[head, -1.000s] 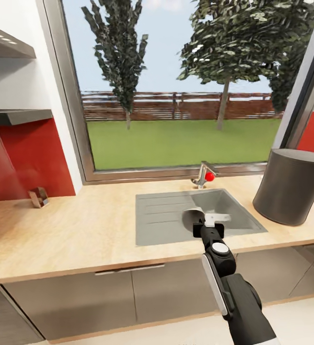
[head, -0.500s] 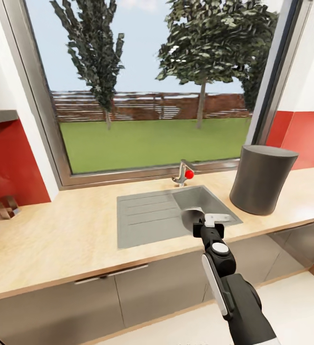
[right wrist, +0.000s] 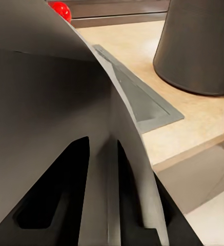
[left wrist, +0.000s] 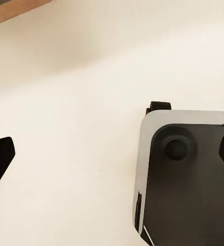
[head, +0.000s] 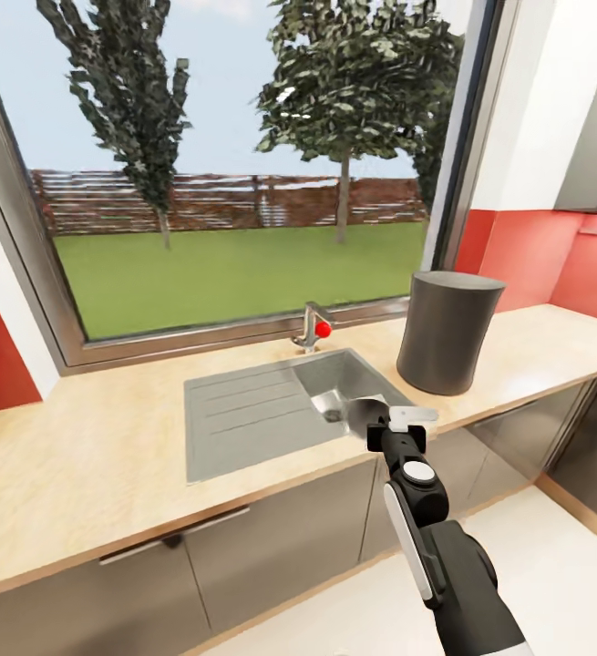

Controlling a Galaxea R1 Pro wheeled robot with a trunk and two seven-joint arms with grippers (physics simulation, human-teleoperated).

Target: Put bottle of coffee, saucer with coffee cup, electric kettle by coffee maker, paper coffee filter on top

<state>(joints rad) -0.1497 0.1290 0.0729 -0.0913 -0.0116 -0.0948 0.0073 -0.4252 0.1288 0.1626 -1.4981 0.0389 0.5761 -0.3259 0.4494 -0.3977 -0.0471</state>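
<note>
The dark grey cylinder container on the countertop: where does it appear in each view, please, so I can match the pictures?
Head view: the dark grey cylinder container stands upright on the kitchen countertop, right of the sink.
Left wrist view: it is not in this picture.
Right wrist view: its lower body is at the upper right, on the countertop beyond the sink's corner.
Shared landmark: the red tap knob.

No text, label, brand, number or sign can be read anywhere in these views
</note>
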